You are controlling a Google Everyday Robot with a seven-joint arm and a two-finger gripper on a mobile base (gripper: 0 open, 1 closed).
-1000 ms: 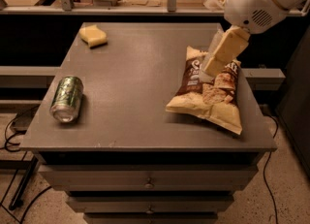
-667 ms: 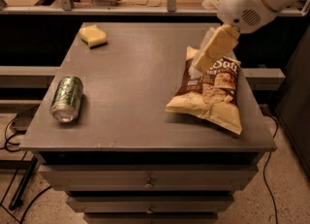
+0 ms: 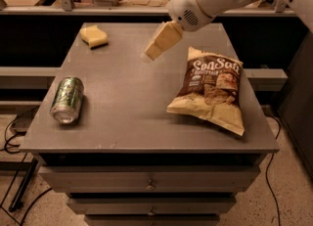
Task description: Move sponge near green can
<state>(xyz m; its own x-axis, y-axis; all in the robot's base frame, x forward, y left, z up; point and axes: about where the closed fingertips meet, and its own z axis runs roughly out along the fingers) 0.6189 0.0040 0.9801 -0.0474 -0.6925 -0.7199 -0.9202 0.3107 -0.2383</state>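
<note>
Over table (image 3: 127,107) centre — hand (image 3: 157,44), grip unclear | chip bag (image 3: 210,88) near | sponge (image 3: 94,36), green can (image 3: 67,99) apart

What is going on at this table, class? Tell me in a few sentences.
A one-armed robot is set to move the sponge near the green can. Its gripper hangs above the far half of the table, between the sponge and the chip bag, touching neither. The sponge lies at the far left corner, not yet picked up. The green can lies on its side near the front left edge, apart from the sponge.
</note>
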